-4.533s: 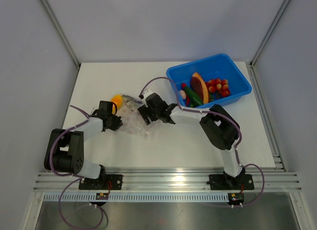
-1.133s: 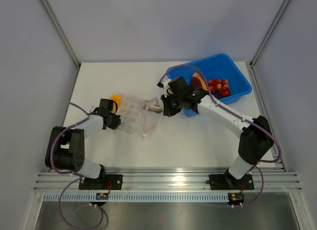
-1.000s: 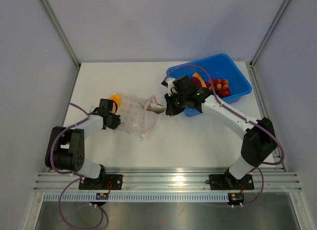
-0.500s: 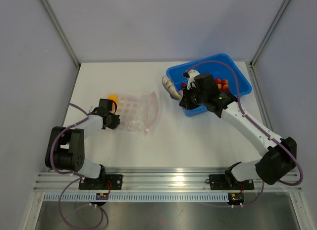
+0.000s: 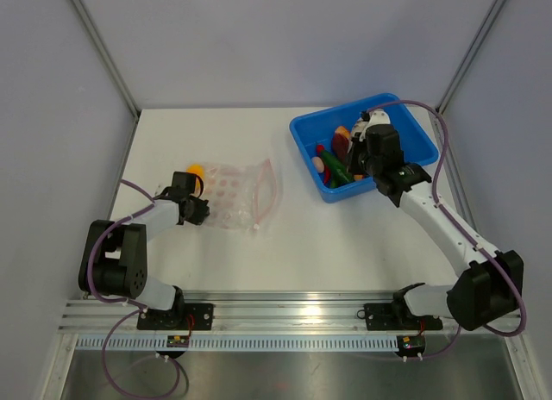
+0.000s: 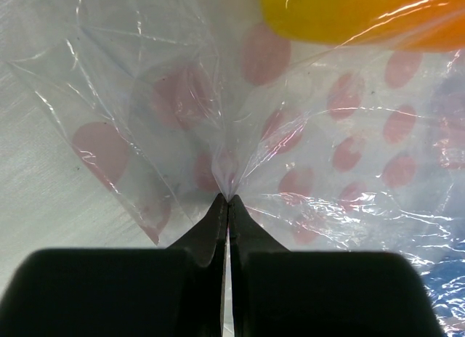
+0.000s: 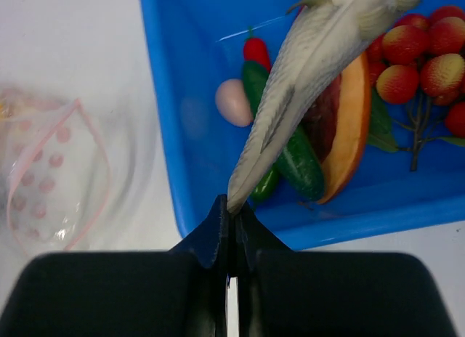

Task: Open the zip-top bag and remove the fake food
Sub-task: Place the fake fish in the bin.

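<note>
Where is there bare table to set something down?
Bare table lies between the zip-top bag and the blue bin, along the near strip by the rail, and in the far-left corner behind the bag. Crowded: the bin, cluttered with fake food, with the right end effector holding the fish over it.

White table [image 5: 302,245] between grey walls [image 5: 285,38] (evenly lit).
</note>
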{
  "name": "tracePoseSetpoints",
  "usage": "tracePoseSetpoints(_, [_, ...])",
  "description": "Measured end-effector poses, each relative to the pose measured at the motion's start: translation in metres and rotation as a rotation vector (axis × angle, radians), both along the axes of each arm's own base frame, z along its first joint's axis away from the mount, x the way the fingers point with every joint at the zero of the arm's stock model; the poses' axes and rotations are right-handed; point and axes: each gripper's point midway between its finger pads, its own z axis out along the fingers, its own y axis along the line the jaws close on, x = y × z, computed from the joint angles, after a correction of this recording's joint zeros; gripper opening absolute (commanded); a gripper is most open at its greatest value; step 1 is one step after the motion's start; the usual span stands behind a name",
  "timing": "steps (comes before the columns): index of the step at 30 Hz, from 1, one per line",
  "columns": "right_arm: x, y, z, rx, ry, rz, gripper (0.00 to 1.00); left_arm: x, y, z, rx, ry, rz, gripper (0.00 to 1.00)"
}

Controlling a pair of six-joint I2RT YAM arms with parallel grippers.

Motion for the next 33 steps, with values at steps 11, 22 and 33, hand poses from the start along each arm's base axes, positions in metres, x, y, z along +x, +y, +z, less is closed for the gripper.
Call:
tracePoseSetpoints(11, [0.053, -0.059, -0.051, -0.037, 0.092, -0.257, 0.04, 0.0, -0.002, 0.0, -0.012, 0.001, -0.005, 0.0])
tracePoseSetpoints(22, [0.07, -0.064, -0.058, 0.012, 0.113, -0.305, 0.37, 0.0, -0.002, 0.0, -0.012, 0.002, -0.007, 0.0])
tracePoseSetpoints(33, [0.06, -0.047, -0.041, 0.121, 0.079, -0.241, 0.57, 0.002, -0.004, 0.0, -0.022, -0.006, -0.013, 0.0])
